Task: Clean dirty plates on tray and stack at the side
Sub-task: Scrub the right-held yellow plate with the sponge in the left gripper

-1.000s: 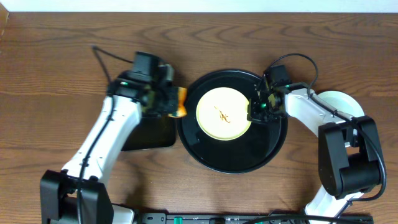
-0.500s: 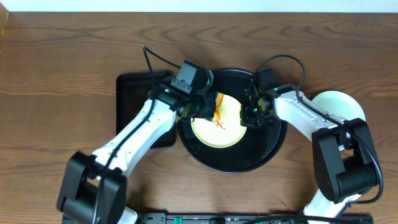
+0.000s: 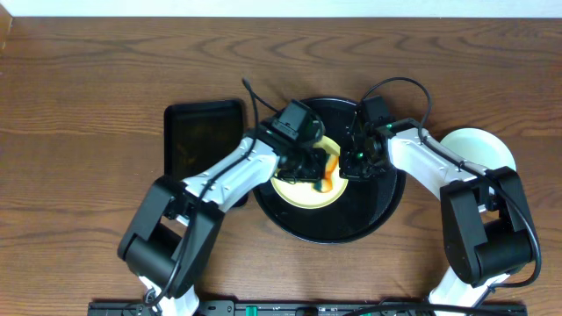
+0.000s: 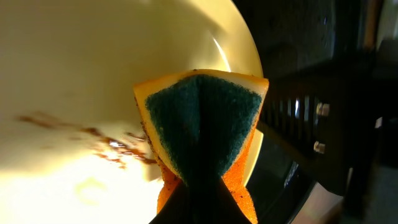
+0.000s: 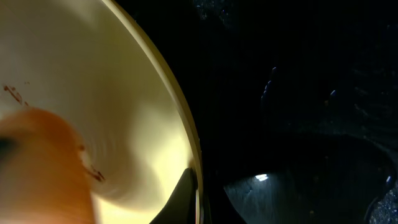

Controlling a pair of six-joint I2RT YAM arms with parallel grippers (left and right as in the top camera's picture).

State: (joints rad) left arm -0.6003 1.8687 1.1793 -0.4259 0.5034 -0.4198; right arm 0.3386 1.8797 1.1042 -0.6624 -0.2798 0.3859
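A pale yellow plate (image 3: 297,191) with brown smears (image 4: 112,146) lies in the round black tray (image 3: 369,219). My left gripper (image 3: 316,163) is shut on an orange sponge (image 3: 329,172) with a dark green scouring face (image 4: 202,118). The sponge is pressed onto the plate's right half (image 4: 74,68), just right of the smears. My right gripper (image 3: 354,161) is shut on the plate's right rim (image 5: 186,140), with one dark finger (image 5: 185,194) lying inside the rim. In the right wrist view the sponge shows as an orange blur (image 5: 37,168). A pale mint-white plate (image 3: 476,146) sits on the table at the right.
A smaller black rectangular tray (image 3: 202,139) lies left of the round tray, partly under my left arm. Brown wooden table surrounds everything. A black bar runs along the front edge (image 3: 307,309).
My left arm swung right from over the rectangular tray, carrying the sponge onto the yellow plate and across to its right half. The right gripper shifted slightly left, then stayed on the rim.
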